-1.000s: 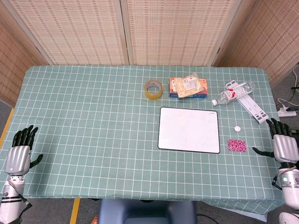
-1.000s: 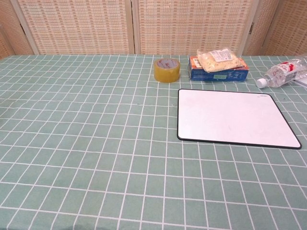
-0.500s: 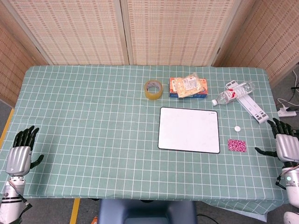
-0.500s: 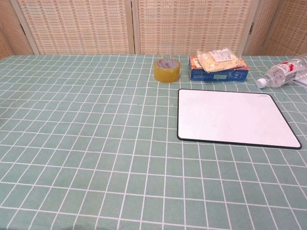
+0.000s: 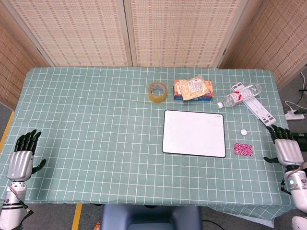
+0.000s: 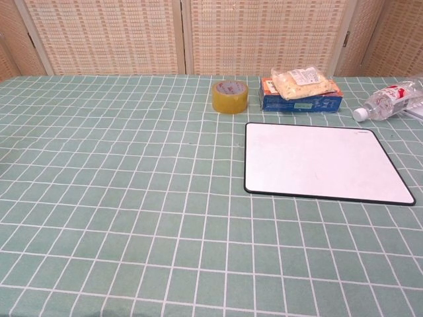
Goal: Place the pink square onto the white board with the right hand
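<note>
Beside the white board (image 5: 194,132) lies the pink square (image 5: 243,149), seemingly red-speckled; right hand (image 5: 287,151) nearby, fingers apart, empty.

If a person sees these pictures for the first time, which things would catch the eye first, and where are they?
The white board stands out most, lying flat right of the middle of the green checked table. Just to its right lies the small pink square on the cloth, with the right hand open at the table's right edge beside it. Behind the board are a yellow tape roll and a snack package.
</note>
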Controlling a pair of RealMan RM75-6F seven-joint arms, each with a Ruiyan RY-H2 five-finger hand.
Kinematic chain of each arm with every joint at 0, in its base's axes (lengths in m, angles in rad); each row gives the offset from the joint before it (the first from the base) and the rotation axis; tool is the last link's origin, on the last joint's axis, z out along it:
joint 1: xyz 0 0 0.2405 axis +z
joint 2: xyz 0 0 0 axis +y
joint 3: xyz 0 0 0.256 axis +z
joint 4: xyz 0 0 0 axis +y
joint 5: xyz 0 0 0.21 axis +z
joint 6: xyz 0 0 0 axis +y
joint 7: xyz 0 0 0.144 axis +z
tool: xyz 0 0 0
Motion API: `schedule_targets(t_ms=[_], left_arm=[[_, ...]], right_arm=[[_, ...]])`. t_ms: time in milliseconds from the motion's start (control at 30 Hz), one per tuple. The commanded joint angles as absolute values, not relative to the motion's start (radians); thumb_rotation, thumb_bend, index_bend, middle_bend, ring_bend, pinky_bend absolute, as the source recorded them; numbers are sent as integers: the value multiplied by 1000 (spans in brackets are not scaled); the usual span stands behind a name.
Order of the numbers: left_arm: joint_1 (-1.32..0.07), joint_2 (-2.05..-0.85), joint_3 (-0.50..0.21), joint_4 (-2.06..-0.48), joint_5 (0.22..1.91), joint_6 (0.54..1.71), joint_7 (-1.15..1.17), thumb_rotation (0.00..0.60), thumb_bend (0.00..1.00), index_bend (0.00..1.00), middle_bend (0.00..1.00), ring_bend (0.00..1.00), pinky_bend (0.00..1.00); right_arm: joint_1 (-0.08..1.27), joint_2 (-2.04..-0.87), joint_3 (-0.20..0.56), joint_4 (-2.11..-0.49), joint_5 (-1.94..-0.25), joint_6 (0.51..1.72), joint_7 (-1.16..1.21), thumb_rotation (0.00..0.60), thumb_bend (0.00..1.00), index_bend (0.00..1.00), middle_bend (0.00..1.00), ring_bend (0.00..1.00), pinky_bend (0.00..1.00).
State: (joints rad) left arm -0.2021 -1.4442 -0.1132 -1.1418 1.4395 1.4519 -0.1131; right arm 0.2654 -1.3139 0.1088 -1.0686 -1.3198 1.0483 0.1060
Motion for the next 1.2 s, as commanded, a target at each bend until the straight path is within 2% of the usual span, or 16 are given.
schedule_targets(t_ms=[33,500,767,1200], left_arm=[[-203,-1446,-112,-1139,1439,1449,-110,600,186,0,0,0,0],[-208,-1451,-111,-1130,1439,1437,-121,600,188,0,0,0,0],[-208,-1451,-110,-1124,1434,1429,-123,600,188,0,0,0,0],[-206,-1447,-104,-1130,1440,1429,-128,600,187,0,0,0,0]], right_arm=[[271,-1293,111,-1110,-1288,1037,27,600,196,0,0,0,0],[326,-1319,124,-1119,-1195,919,-78,600,214,1,0,0,0],[348,-1343,129,-1121,-1151,864,-78,600,213,81,0,0,0],[359,-1380,132,-1111,-1107,829,-66,600,213,157,0,0,0]])
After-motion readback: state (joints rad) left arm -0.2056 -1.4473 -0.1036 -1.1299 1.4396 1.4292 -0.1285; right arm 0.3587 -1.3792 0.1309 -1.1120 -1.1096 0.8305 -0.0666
